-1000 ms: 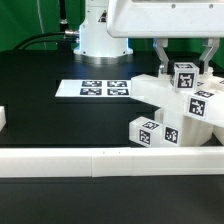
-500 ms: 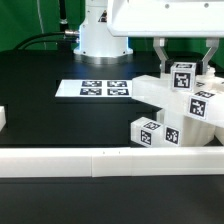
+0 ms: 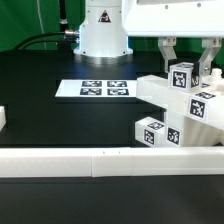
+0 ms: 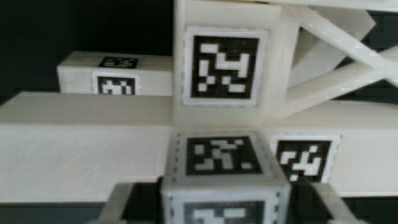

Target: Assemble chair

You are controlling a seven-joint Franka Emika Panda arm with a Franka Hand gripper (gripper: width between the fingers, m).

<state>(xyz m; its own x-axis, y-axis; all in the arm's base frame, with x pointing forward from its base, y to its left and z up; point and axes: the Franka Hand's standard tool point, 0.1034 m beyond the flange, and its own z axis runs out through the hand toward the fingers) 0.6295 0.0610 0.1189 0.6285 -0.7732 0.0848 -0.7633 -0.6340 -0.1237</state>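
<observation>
Exterior view, change: against the earlier frames the two-finger gripper (image 3: 187, 62) and the short white tagged post (image 3: 182, 76) between its fingers have turned in place; the arm's white housing above has turned the same way.
Exterior view, gripper: 2 silver-grey fingers (image 3: 168, 52) straddle the short post, jaws partly closed and pressed to its sides.
Exterior view, chair: the cluster of chunky white plastic chair pieces (image 3: 185, 115) lies at the exterior view's right, behind the long low white border wall (image 3: 100, 160) and just right of the flat white marker board (image 3: 96, 89).
Exterior view, counts: 1 arm; 1 marker board showing 4 tags; 1 border wall; about 5 tags visible on the chair pieces.
Wrist view, chair: a tall white tagged slab (image 4: 224, 62) stands upright, with a diagonal-braced white frame (image 4: 338, 50) beside it.
Wrist view, counts: about 6 tags visible; the nearest tagged block (image 4: 221, 205) lies between the 2 blurred finger tips.
Wrist view, gripper: contact too blurred to judge here.
</observation>
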